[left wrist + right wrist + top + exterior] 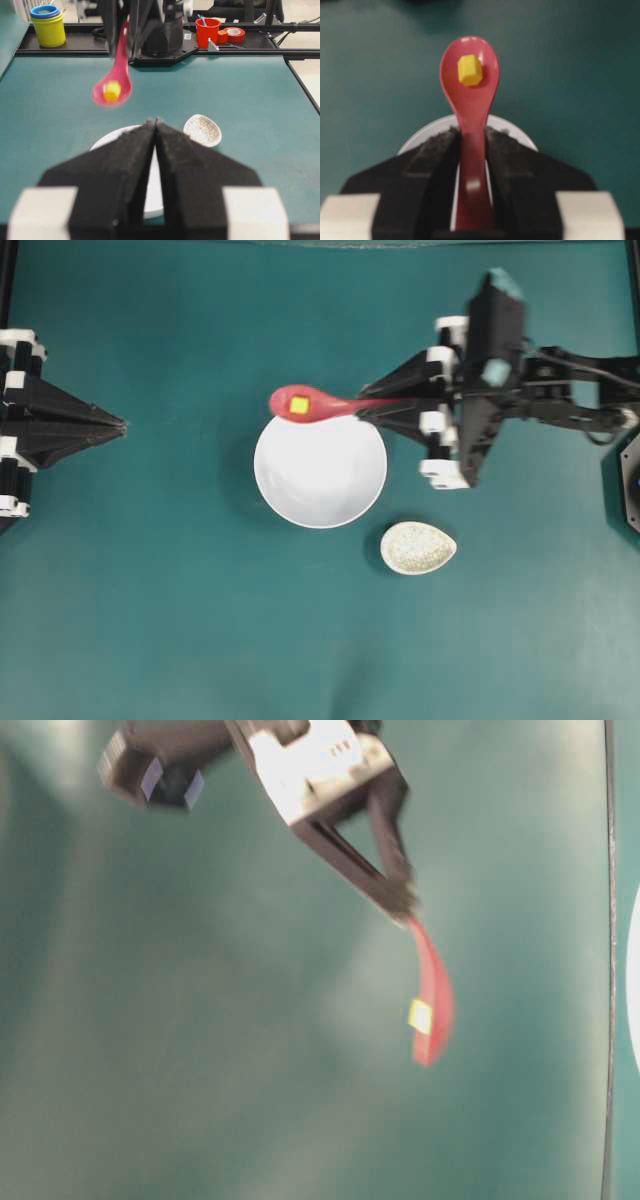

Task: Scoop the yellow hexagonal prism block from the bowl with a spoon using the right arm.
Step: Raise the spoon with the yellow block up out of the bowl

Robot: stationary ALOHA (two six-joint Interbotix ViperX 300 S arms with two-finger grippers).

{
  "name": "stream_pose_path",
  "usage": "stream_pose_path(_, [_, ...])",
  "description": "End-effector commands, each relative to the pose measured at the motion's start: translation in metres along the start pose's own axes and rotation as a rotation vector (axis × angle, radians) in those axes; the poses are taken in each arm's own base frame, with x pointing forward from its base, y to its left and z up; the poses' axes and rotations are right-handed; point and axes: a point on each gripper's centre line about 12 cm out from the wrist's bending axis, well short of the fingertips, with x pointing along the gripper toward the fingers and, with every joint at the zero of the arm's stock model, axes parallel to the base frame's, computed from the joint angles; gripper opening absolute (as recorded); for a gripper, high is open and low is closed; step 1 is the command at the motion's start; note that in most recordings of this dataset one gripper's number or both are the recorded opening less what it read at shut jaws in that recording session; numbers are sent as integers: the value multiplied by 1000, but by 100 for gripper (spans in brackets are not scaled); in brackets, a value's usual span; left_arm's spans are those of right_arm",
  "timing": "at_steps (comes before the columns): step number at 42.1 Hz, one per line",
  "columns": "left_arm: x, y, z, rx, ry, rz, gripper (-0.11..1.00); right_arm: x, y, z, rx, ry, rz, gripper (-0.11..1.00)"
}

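Right pincer (470,145) around glossy spoon (470,95) handle

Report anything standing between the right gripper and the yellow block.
Nothing stands in the way: the right gripper is closed on the spoon handle, and the yellow block already sits in the spoon's scoop, lifted above the rim of the white bowl. The speckled spoon rest lies off to the side.
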Motion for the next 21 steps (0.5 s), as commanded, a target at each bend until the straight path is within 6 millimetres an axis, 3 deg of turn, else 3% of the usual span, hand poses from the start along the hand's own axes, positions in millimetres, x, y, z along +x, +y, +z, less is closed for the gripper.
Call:
stream_pose_path(1, [1, 0, 9, -3, -23, 0, 7, -16, 4, 16, -1, -89, 12, 24])
stream_pose_path(21, [0, 0, 11, 3, -35, -1, 7, -23, 5, 19, 6, -108, 15, 24])
